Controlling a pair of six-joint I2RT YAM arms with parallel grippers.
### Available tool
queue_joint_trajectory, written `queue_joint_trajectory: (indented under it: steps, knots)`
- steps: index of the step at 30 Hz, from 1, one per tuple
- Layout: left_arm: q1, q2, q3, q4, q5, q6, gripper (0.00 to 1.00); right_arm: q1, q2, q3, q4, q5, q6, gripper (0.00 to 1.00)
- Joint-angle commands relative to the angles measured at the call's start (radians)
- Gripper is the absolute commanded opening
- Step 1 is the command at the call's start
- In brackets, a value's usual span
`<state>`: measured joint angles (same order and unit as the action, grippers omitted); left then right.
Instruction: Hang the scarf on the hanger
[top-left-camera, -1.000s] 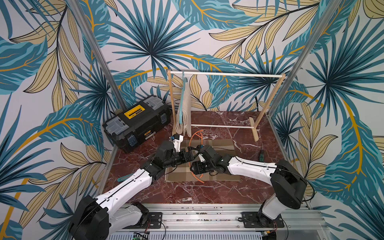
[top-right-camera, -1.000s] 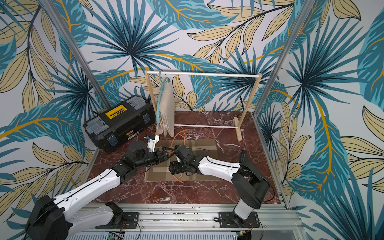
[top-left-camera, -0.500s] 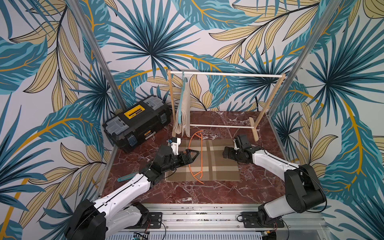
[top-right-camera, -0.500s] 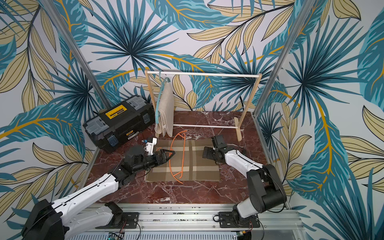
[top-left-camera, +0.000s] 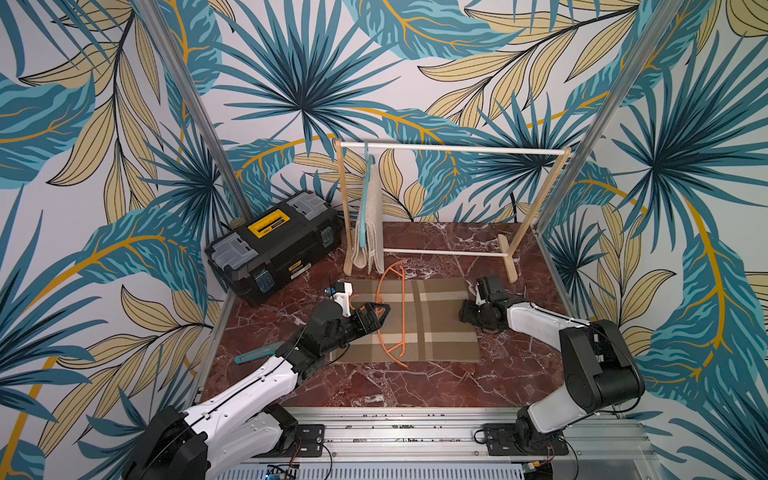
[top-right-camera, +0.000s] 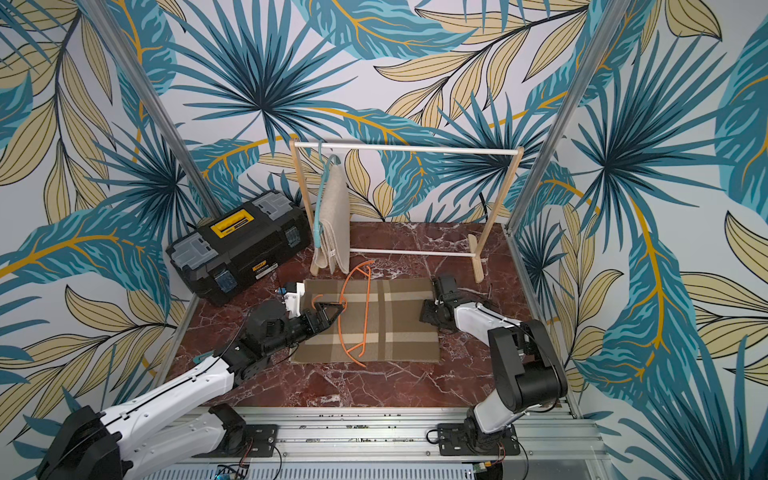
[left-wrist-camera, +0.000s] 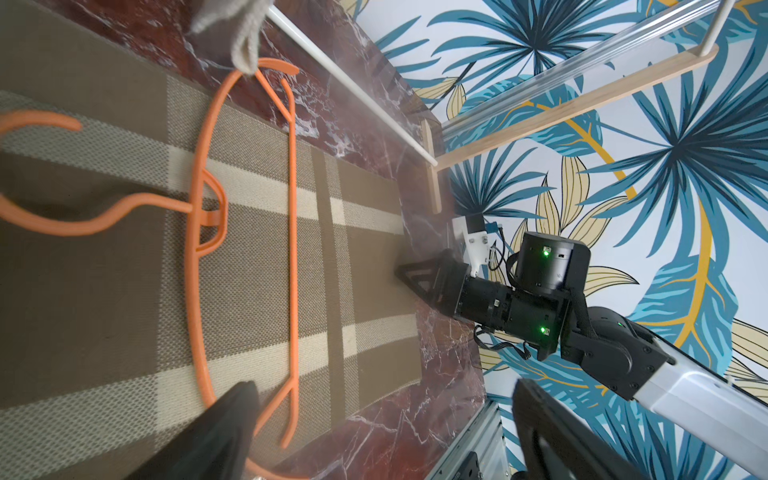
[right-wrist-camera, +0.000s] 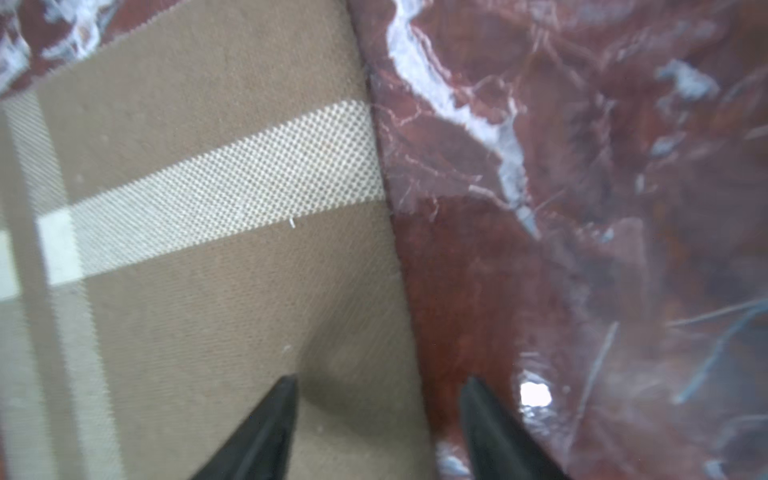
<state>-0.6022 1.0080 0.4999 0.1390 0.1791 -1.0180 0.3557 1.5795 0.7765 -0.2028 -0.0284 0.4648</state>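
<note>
The brown scarf with cream checks lies flat on the marble table in both top views. An orange hanger rests on its left half, hook toward my left arm. My left gripper hovers open beside the hanger's neck, and the left wrist view shows its fingers wide apart over the hanger. My right gripper sits low at the scarf's right edge. In the right wrist view its jaws stand apart, one finger over the scarf, one over bare marble.
A wooden rack stands at the back, with a beige cloth on a teal hanger at its left end. A black toolbox sits at the back left. A teal strip lies by the left wall.
My right gripper has travelled from the middle, beside the left gripper, out to the scarf's right edge; the scarf now lies spread flat. Its jaws have narrowed. The left gripper drew back slightly.
</note>
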Motion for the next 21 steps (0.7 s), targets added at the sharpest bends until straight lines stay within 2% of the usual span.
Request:
queue_joint_trajectory:
  steps: [1, 3, 5, 7, 9, 11, 15, 17, 21]
  knots:
    - [0.007, -0.044, -0.030, 0.005, -0.110, 0.019, 1.00, 0.007, -0.006, -0.039, -0.037, -0.133, -0.003, 0.36]
    - [0.010, -0.065, -0.029, -0.006, -0.164, 0.028, 1.00, 0.020, -0.039, -0.019, -0.060, -0.160, -0.016, 0.15]
    - [0.016, -0.073, -0.028, 0.005, -0.178, 0.048, 1.00, 0.041, -0.067, 0.032, -0.111, -0.158, -0.028, 0.00]
    - [0.020, -0.066, -0.023, 0.021, -0.179, 0.051, 1.00, 0.070, -0.088, 0.112, -0.171, -0.151, -0.043, 0.00]
    - [0.021, -0.050, -0.024, 0.029, -0.199, -0.011, 1.00, 0.121, -0.094, 0.214, -0.225, -0.146, -0.050, 0.00]
    - [0.021, -0.023, -0.023, 0.067, -0.174, -0.022, 1.00, 0.171, -0.074, 0.296, -0.249, -0.156, -0.049, 0.00]
    - [0.025, 0.028, -0.075, 0.210, -0.145, -0.100, 1.00, 0.258, 0.029, 0.429, -0.225, -0.221, -0.012, 0.00]
    - [0.028, 0.044, -0.100, 0.277, -0.128, -0.095, 1.00, 0.300, 0.093, 0.489, -0.196, -0.248, 0.002, 0.00]
    - [0.031, 0.033, -0.064, 0.094, -0.158, -0.085, 0.83, 0.362, 0.224, 0.562, -0.097, -0.308, 0.049, 0.00]
